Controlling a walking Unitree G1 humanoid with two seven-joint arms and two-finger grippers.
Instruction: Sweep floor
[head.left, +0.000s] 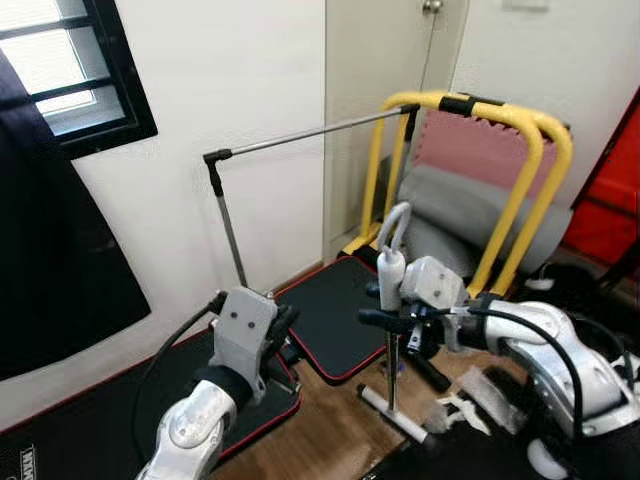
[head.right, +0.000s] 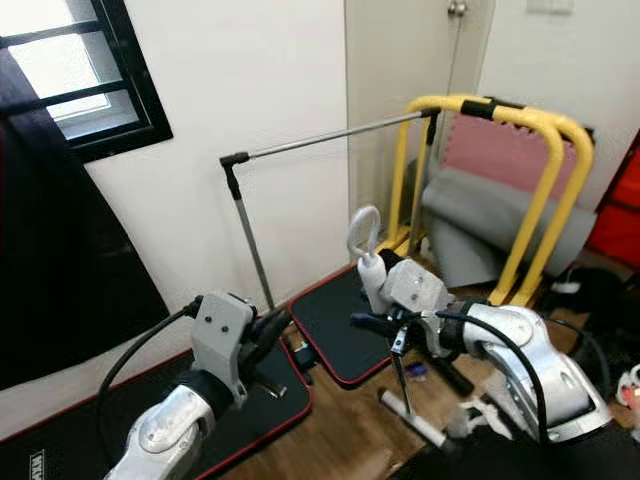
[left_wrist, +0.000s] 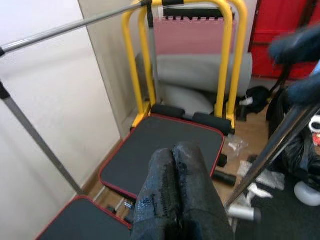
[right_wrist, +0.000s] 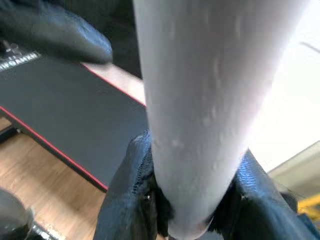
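Broom handle (head.left: 390, 262) white on top, bare metal below; both grippers black, right gripper (right_wrist: 190, 200) and left gripper (left_wrist: 175, 195) alike. Yellow tube frame (head.left: 520, 150) upper right with pink foam panel (head.left: 480, 150) and grey cushion (head.left: 470, 215) inside it. Mats (head.left: 335, 315) black with red edging, floor (head.left: 340, 435) brown wood, wall (head.left: 230, 90) cream.

White walls (head.left: 250, 90), dark-framed window (head.left: 60, 70), wooden floor (head.left: 330, 430)

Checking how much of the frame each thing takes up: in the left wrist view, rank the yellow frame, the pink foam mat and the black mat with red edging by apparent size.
1. yellow frame
2. black mat with red edging, though it sits nearer the camera
3. pink foam mat
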